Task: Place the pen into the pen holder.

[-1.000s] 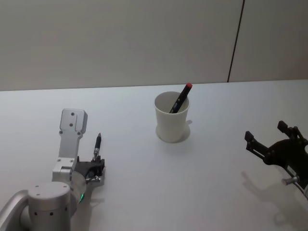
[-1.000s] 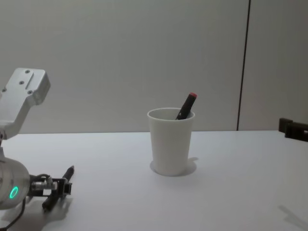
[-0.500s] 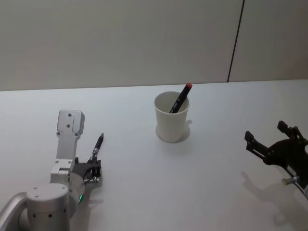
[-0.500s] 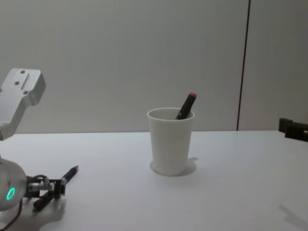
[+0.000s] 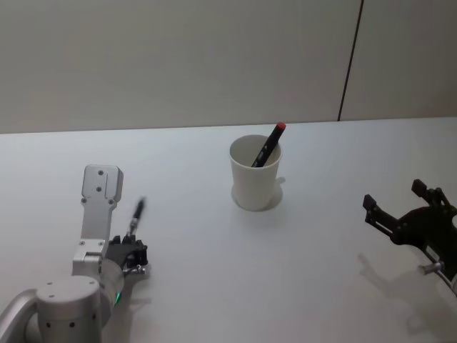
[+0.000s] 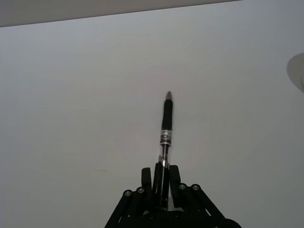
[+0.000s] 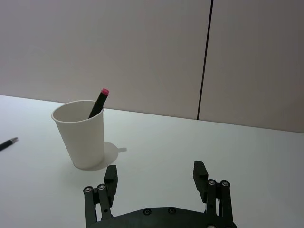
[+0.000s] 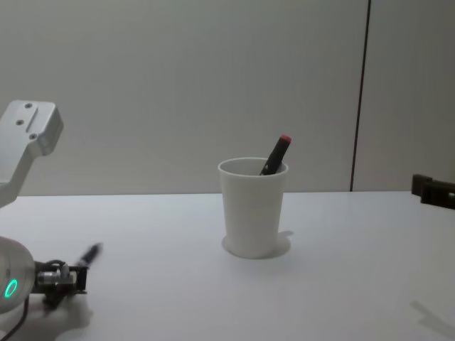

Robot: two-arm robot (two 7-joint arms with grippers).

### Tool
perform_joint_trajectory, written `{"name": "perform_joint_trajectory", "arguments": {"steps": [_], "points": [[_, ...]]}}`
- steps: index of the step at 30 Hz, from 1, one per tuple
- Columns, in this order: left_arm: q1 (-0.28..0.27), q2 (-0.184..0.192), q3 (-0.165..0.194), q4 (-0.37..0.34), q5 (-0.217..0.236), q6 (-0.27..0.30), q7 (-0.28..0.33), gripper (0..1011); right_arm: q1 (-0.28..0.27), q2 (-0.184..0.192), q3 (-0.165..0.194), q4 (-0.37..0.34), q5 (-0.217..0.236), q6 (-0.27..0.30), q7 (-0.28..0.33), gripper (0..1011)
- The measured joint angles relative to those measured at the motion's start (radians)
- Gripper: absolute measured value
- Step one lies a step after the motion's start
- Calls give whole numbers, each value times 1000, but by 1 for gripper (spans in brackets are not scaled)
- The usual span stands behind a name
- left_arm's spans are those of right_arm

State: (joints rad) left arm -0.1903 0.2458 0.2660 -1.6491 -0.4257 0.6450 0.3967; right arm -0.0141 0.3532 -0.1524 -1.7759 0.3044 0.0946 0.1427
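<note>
The pen (image 5: 268,147) is slim and black with a small red cap at its top end. It stands inside the pen holder (image 5: 253,187), a plain white tapered paper cup with a rolled rim that sits upright near the middle of the white table (image 5: 214,279). The pen's long axis is tilted, not vertical. Its lower end is sunk out of sight in the cup, its barrel leans on the rim, and the red end pokes out above the rim, pointing up and toward the robot's right; the chest view shows the same lean (image 8: 276,154) above the cup (image 8: 252,213). The left gripper (image 5: 131,243) is low over the table at the near left, well apart from the cup. Its fingers (image 6: 174,175) are pinched narrow around the end of a black rod (image 6: 166,124) with silver bands, much like a ballpoint. This rod points away from the robot across the table. The right gripper (image 7: 156,170) hangs at the near right with its fingers spread wide and nothing between them, facing the cup (image 7: 85,140) and the pen (image 7: 98,104) from a distance.
</note>
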Motion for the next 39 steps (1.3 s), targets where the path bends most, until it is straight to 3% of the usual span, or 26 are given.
{"name": "perform_joint_trajectory", "arguments": {"steps": [4,21,32,39], "points": [[5,0,-2,-5,1,-5,-6,173,0,0,0,0,0,0,0,1002],[23,2,-14,-23,21,-47,-48,170,0,0,0,0,0,0,0,1001],[32,18,-16,-31,74,-136,-127,170,0,0,0,0,0,0,0,1002],[36,37,-20,-34,120,-232,-217,170,0,0,0,0,0,0,0,1002]]}}
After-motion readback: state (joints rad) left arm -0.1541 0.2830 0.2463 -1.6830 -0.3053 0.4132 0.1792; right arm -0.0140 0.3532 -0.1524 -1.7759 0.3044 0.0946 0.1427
